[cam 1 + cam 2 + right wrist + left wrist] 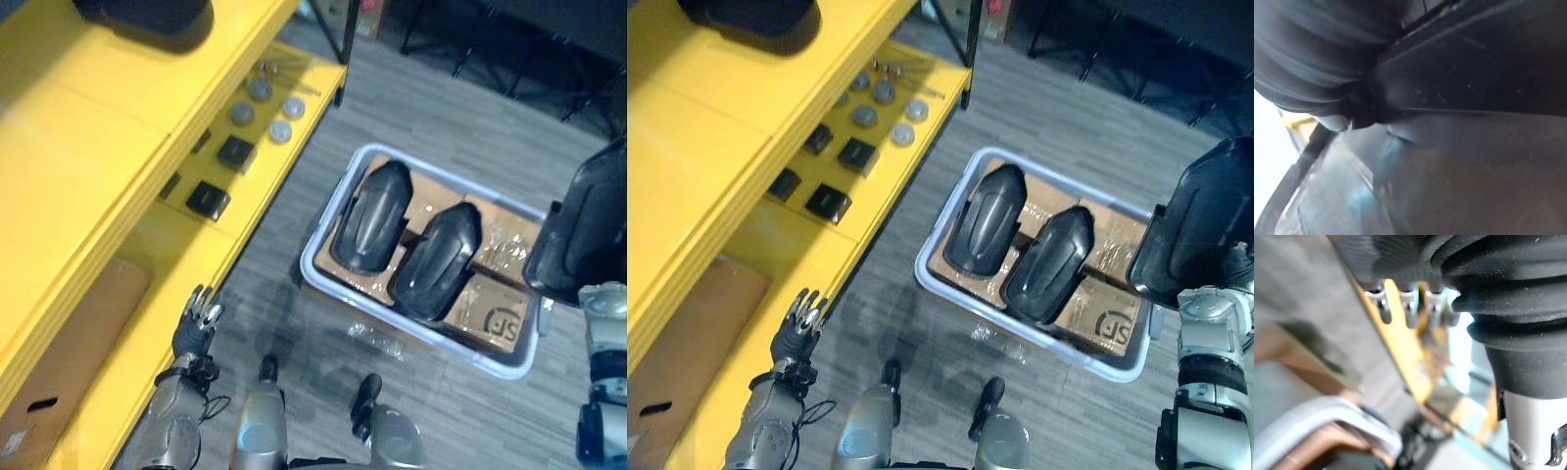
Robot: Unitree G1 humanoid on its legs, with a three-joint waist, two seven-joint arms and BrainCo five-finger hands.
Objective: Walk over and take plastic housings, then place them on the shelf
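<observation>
The black housing (pixel 1205 220) covered the right robot hand (pixel 1317 54), which was gripping it. It might slip or bump the yellow shelf (pixel 715 147). The left robot hand (pixel 795 328) was spread.

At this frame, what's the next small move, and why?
Probably swing the right hand leftward toward the yellow shelf: the black plastic housing at it sits raised beside the grey bin, where two more housings lie, and the open left hand holds nothing.
</observation>
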